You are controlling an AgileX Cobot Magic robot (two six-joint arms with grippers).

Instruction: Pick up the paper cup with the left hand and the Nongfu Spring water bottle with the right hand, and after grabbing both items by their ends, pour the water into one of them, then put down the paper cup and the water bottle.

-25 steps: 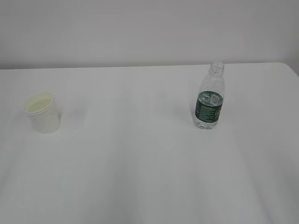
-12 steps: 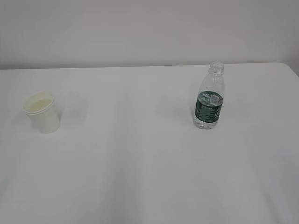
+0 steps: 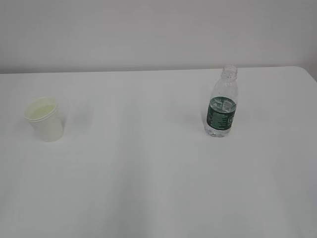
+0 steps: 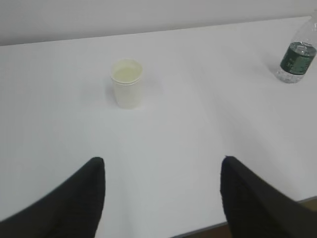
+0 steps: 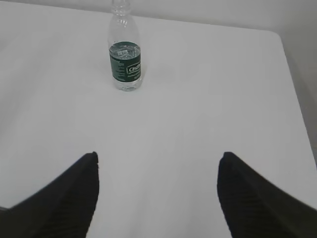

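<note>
A small white paper cup with a pale yellowish inside stands upright at nine o'clock. Well apart, at two o'clock, a clear capless plastic bottle with a dark green label stands upright, partly filled with clear water.

White tabletop. Paper cup: white, upright, pale yellowish inside, standing alone left of centre. Water bottle: clear, dark green label, upright at the far right edge, top cut off, well apart from the cup. Left tool: two black fingers spread wide in the foreground, empty, well short of the cup.
</note>
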